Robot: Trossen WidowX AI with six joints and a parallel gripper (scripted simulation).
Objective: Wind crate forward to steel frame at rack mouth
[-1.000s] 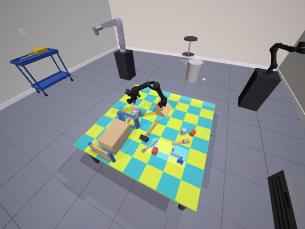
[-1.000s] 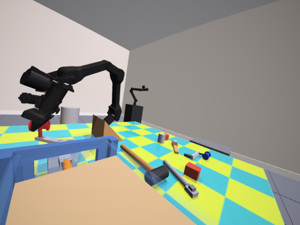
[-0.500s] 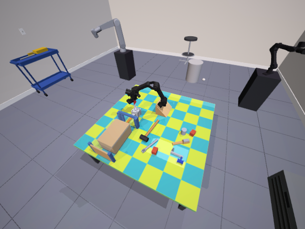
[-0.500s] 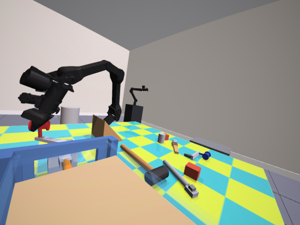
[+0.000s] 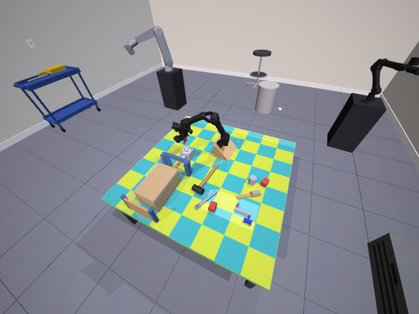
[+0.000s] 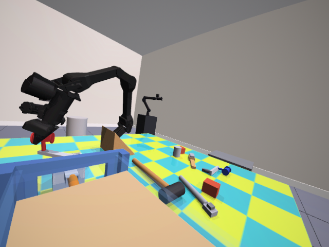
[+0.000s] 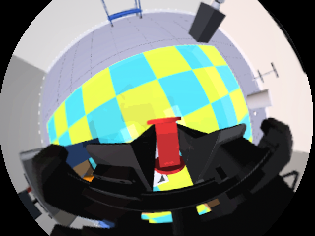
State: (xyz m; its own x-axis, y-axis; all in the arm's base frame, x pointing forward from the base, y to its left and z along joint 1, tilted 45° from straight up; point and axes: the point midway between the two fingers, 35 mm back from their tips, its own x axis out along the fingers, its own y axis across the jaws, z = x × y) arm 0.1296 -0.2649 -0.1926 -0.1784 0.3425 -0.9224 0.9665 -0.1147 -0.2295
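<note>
My gripper (image 5: 183, 139) (image 6: 40, 138) (image 7: 163, 126) is shut on the red knob of the winch handle. The handle's grey arm (image 6: 54, 154) runs from the knob to the top of the grey winch (image 5: 186, 154) (image 6: 57, 179); its key in the hole is not visible. The tan crate (image 5: 157, 185) (image 6: 111, 212) sits flat behind the blue steel frame (image 5: 175, 156) (image 6: 66, 162). A short stretch of orange strap (image 5: 177, 164) (image 6: 73, 180) shows between winch and crate. The exact gap between the crate's front and the frame cannot be told.
A mallet (image 5: 209, 175) (image 6: 151, 174) lies beside the rack, with a grey wrench-like tool (image 5: 206, 199) (image 6: 192, 190) further right. Red blocks (image 5: 212, 206) (image 5: 264, 182), a grey cylinder (image 5: 252, 180), a brush-like tool (image 5: 248, 195) and a blue-knobbed crank (image 5: 243, 211) lie beyond. A tan wedge (image 5: 223, 150) stands by my base.
</note>
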